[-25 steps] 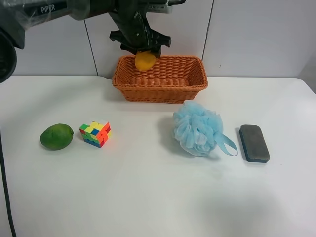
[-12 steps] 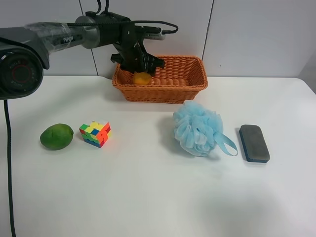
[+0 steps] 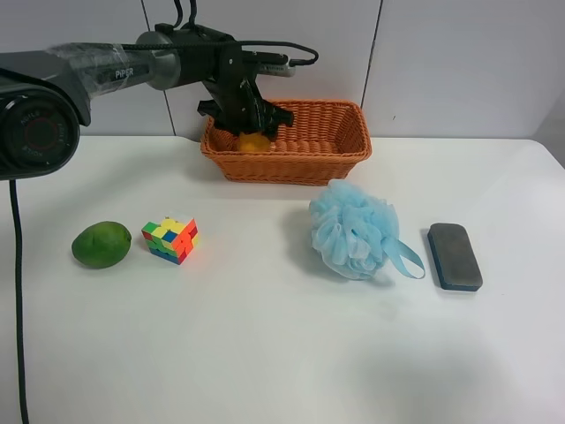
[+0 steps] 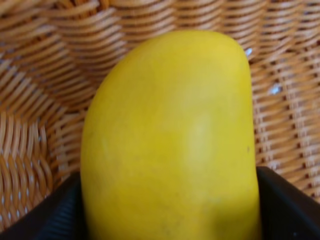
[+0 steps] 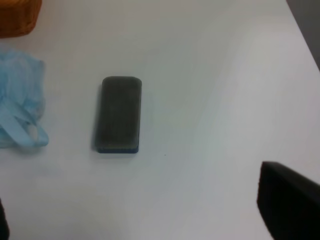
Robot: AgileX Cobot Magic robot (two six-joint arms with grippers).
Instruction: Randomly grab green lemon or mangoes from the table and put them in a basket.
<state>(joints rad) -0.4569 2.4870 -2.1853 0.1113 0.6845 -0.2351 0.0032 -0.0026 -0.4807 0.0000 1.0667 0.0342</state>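
Left wrist view: the mango (image 4: 170, 140) is being held snug by the left fingers (image 4: 287, 207) low inside the basket (image 4: 40, 75), so it is best being let go softly, not dropped.

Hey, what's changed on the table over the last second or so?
The left claw has carried the mango from above the basket down into it, and it still grips the fruit. The green lemon, puzzle cube, blue bath pouf and dark block have not moved.
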